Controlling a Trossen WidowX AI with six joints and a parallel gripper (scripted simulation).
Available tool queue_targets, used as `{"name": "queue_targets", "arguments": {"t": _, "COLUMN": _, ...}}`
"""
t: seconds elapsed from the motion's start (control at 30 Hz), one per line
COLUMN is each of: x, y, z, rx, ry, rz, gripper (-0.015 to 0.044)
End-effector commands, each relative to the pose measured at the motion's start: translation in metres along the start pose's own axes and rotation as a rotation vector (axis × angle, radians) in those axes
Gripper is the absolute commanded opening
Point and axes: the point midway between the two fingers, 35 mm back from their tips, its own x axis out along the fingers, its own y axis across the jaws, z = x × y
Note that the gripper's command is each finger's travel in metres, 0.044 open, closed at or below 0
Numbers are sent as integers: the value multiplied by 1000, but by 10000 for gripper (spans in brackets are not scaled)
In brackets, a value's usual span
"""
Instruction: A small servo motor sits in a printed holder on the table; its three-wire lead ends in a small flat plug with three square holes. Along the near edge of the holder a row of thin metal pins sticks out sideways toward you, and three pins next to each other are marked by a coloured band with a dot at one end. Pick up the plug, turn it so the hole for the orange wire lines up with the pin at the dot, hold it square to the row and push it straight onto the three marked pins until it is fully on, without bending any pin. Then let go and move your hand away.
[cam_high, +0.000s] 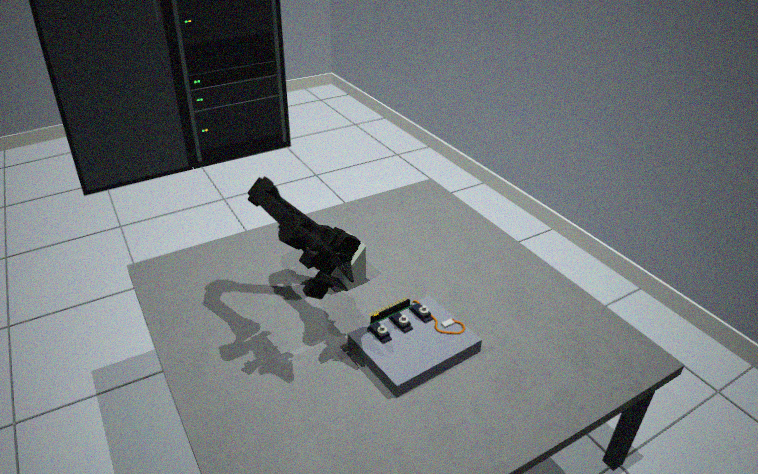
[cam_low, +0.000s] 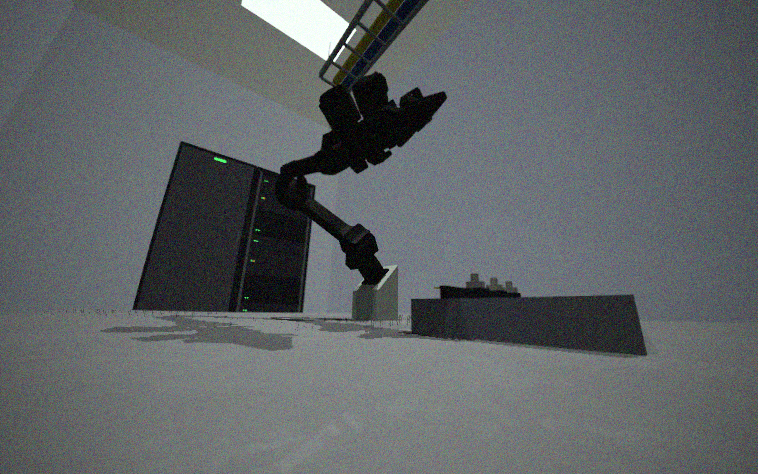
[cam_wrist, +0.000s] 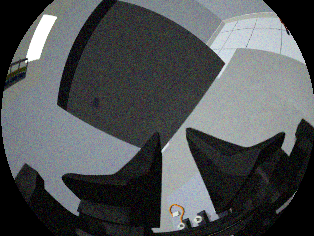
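My gripper (cam_high: 349, 283) (cam_low: 441, 97) (cam_wrist: 172, 134) is partly open and empty, high above the table. In the wrist view a gap shows between its dark fingers. The white plug (cam_high: 447, 322) (cam_wrist: 175, 214) lies on the right part of the grey holder block (cam_high: 413, 360) (cam_low: 525, 319), well away from the fingers. Its orange lead (cam_high: 449, 333) (cam_wrist: 171, 207) loops to the rightmost servo (cam_high: 423, 310). The black strip with yellow pins (cam_high: 390, 310) runs along the block's edge facing the arm. The coloured band, the dot and the plug's holes are too small to make out.
Two more servos (cam_high: 403, 320) (cam_high: 382, 330) sit beside the first. The arm's pale base (cam_high: 360, 265) (cam_low: 374, 304) stands on the grey table (cam_high: 531, 313) behind the block. A dark rack (cam_high: 234, 83) (cam_low: 195, 234) stands beyond the table. A cable tray (cam_low: 371, 41) hangs overhead.
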Motion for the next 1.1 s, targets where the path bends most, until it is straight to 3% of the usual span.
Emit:
{"name": "queue_targets", "arguments": {"t": 0.0, "x": 18, "y": 0, "z": -12, "rx": 108, "ry": 90, "rz": -38, "gripper": 115}}
{"name": "queue_targets", "arguments": {"t": 0.53, "x": 77, "y": 15, "z": -91, "rx": 468, "ry": 447, "rz": -265, "gripper": 115}}
{"name": "queue_targets", "arguments": {"t": 1.07, "x": 108, "y": 37, "z": -199, "rx": 696, "ry": 685, "rz": -708, "gripper": 115}}
